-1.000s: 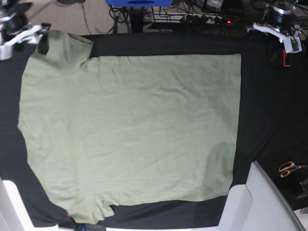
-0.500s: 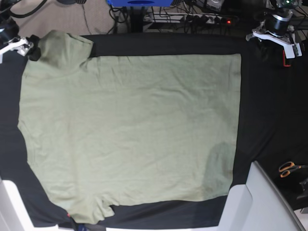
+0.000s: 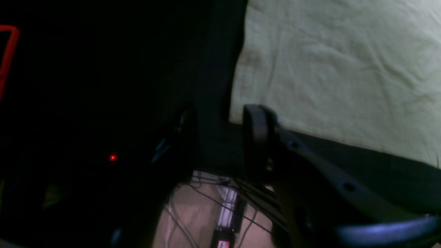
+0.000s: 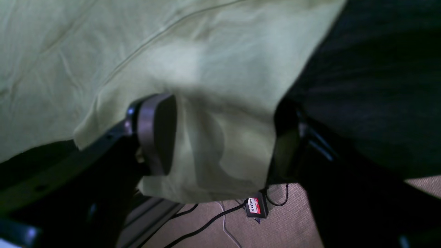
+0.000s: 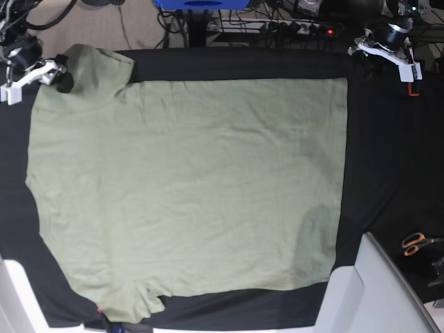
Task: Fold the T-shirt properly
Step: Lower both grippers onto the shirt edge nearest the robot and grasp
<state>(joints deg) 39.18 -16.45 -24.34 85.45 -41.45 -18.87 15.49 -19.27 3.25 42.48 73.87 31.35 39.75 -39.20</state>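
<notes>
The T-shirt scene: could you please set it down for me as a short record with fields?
garment: T-shirt, pale green, spread flat
surface: black tablecloth
right hand: open, jaws straddling the sleeve edge at the table's far corner
left hand: open, empty, over the cloth just off the shirt's far hem corner
other items: scissors with orange handles, near the table's edge
fold progress: none visible yet

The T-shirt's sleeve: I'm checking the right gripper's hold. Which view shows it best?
Right wrist view: sleeve hangs between the right gripper's parted fingers. Base view shows it small; left wrist view shows only a hem corner of the T-shirt.
</notes>
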